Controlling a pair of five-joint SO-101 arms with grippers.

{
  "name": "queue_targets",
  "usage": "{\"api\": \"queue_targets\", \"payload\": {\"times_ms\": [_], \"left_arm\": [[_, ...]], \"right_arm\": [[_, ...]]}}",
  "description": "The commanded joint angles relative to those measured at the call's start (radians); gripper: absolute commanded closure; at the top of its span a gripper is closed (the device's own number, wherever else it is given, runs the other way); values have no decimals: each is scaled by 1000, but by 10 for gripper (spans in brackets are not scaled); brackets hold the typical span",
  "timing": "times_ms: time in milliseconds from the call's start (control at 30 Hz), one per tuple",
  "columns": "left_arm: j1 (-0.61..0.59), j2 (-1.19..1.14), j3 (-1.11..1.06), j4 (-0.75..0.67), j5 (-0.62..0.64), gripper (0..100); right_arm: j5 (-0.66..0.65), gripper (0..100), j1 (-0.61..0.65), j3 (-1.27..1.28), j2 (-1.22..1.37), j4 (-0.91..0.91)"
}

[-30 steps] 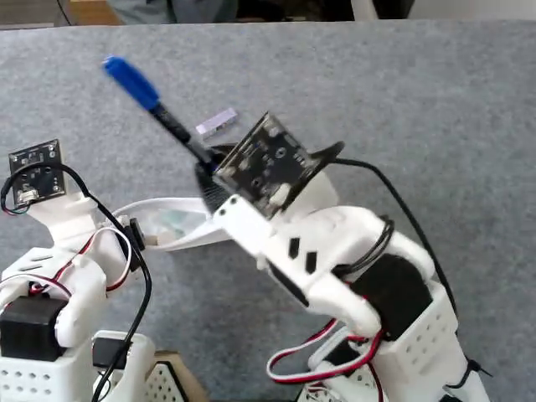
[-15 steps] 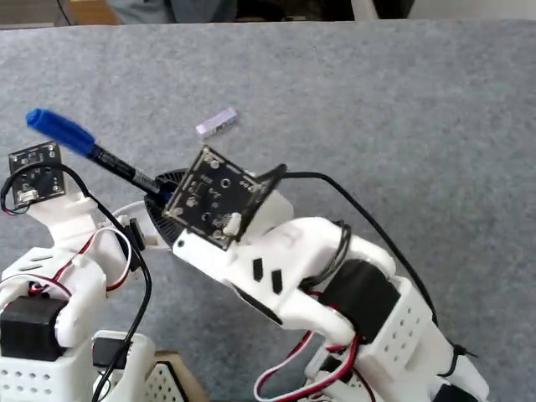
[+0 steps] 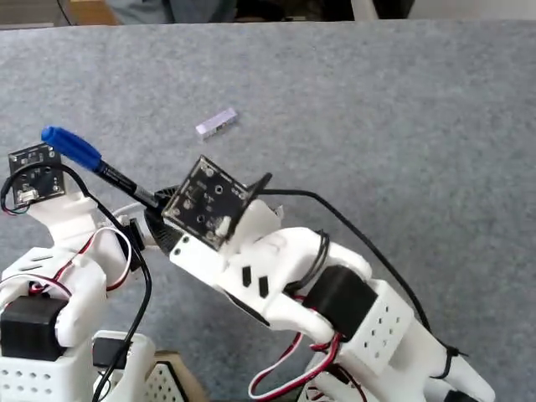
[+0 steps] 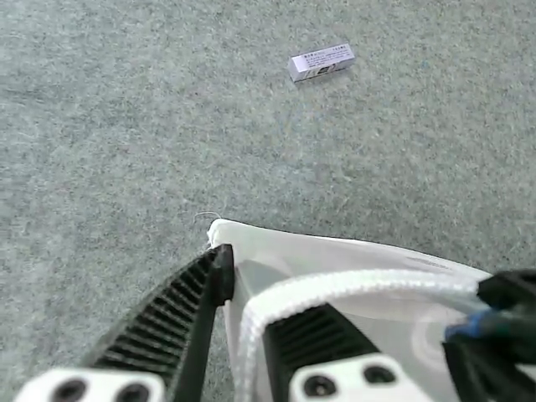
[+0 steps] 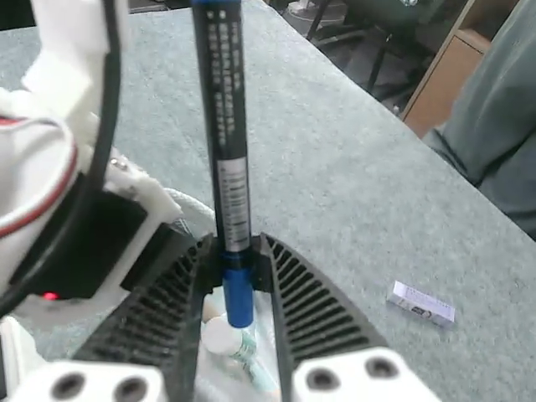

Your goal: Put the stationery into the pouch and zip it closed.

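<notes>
We judge the task partway done; on the grey tabletop [image 3: 402, 100] the white pouch [image 4: 352, 264] is open, its rim pinched by our left end effector [image 4: 251, 289]; our right end effector [image 5: 235, 251] is clamped on the blue-capped pen [image 5: 224, 126], lower end at the pouch mouth, not yet released; a white-capped item [image 5: 219, 339] already sits inside; the small eraser [image 4: 321, 62] lies well apart on the tabletop; zipping remains.

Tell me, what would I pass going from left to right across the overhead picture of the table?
blue-capped pen → small white block → right arm's black motor
</notes>
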State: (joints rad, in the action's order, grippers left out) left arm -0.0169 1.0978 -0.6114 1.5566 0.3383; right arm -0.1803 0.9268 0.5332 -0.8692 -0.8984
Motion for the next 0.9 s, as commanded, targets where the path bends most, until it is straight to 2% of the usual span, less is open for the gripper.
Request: {"api": "queue_targets", "payload": {"times_ms": [0, 233, 400, 733, 867], "left_arm": [[-24, -18, -30, -12, -6, 972], [-21, -23, -28, -12, -6, 972], [-19, -25, -28, -14, -8, 972], [-24, -21, -28, -14, -9, 972], [-24, -17, -28, -8, -9, 972]], "right_arm": [[-77, 985, 9, 19, -16, 14], [-196, 971, 9, 41, -21, -44], [-199, 870, 9, 25, -22, -120], [-196, 871, 3, -48, -30, -189], [-193, 871, -75, -113, -85, -235]]}}
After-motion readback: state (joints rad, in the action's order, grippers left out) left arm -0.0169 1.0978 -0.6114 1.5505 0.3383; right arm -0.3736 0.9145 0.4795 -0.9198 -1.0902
